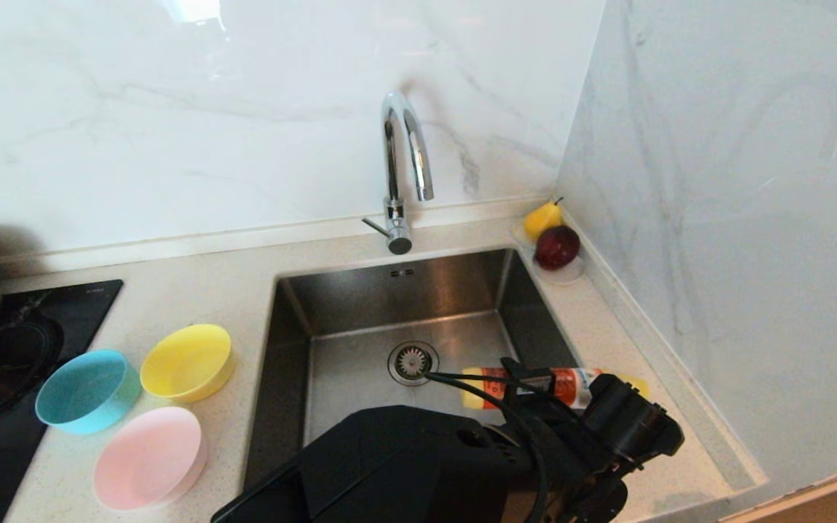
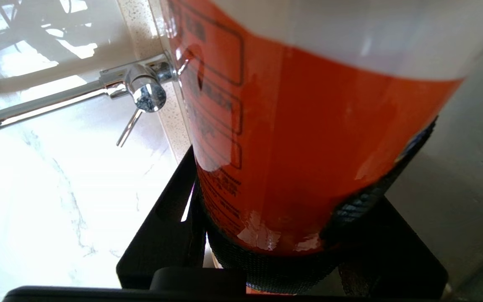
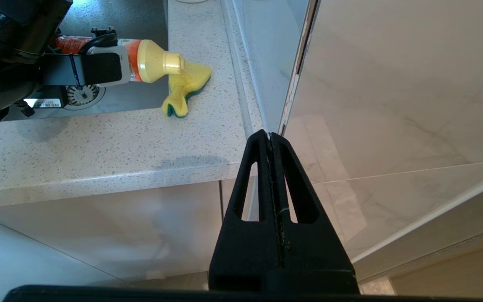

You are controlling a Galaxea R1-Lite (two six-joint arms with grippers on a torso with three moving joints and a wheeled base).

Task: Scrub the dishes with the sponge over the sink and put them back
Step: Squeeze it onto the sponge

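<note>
Right gripper (image 3: 271,136): parked below the counter edge, fingers pressed together, empty. Left gripper (image 1: 535,388): clamped around an orange detergent bottle (image 1: 527,385), held level over the sink (image 1: 360,290), nozzle above the sponge (image 3: 185,90) on the right counter. Pink bowl (image 1: 148,457), blue bowl (image 1: 88,391), yellow bowl (image 1: 187,362): left counter. Faucet (image 1: 404,167): behind.
</note>
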